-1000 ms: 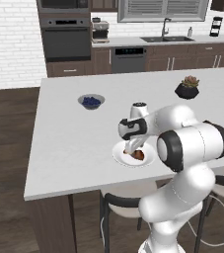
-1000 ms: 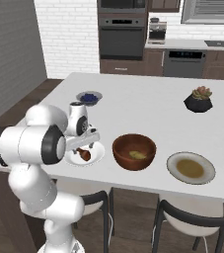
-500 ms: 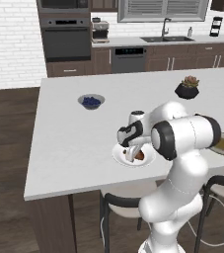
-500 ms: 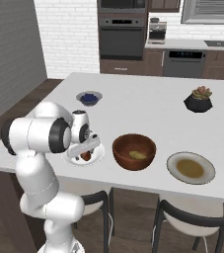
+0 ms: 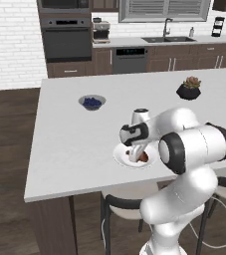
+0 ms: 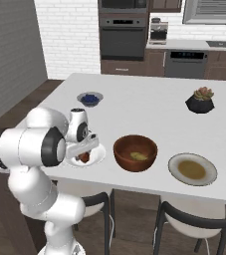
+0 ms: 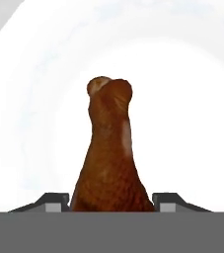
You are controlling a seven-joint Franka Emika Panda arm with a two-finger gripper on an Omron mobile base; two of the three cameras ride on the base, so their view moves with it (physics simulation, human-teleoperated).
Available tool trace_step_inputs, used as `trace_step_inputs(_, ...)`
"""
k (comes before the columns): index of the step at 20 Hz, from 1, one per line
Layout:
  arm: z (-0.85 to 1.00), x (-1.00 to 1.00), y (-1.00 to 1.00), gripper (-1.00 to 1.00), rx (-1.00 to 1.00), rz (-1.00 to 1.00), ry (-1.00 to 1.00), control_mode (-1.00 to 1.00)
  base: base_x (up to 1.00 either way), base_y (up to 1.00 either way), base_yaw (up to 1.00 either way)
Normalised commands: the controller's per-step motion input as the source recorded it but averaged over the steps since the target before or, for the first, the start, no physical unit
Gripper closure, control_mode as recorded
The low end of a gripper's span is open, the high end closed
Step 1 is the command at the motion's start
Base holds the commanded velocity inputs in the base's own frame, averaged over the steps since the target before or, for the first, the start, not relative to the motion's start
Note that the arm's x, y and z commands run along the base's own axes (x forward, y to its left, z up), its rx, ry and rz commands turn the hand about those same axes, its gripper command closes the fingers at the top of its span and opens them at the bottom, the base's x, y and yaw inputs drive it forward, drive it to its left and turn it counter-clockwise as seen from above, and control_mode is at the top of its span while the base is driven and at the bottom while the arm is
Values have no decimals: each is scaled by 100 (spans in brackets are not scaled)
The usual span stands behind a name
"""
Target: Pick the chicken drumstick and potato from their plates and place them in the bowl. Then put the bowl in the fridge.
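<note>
The arm is bent low over the white plate (image 5: 124,158) at the near edge of the island counter (image 5: 69,134), its gripper (image 5: 135,153) pointing straight down onto the chicken drumstick (image 5: 143,157). From the left I see just a reddish bit of the meat beside the hand; from the right the drumstick (image 6: 84,157) peeks out under the gripper (image 6: 82,152) the same way. The hand camera gives what neither side view does: the drumstick (image 7: 111,158) lies on the white plate (image 7: 192,113), plump end sitting between the two finger tips (image 7: 52,200), bone end pointing away. The tips stand partly open, close on each side of the meat; I cannot tell whether they are pressing it.

The right side shows the wooden bowl (image 6: 119,155) just beside the plate, the potato (image 6: 139,156) lying inside it, and next along the grey-rimmed plate (image 6: 192,169). Farther back sit a small bowl of blueberries (image 6: 89,98) and a potted plant (image 6: 200,101).
</note>
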Motion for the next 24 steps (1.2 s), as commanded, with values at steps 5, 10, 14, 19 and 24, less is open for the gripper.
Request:
trace_step_inputs(5,97,-71,-4,100,-1,-3,-2,-100,0,0,0)
trace_step_inputs(10,91,-65,-33,100,0,-12,-11,-100,0,0,0)
trace_step_inputs(14,81,-29,-58,100,0,-27,-5,-100,0,0,0)
trace_step_inputs(19,93,-2,-55,100,0,-26,0,-100,0,0,0)
trace_step_inputs(24,42,1,-86,100,2,-19,4,-100,0,0,0)
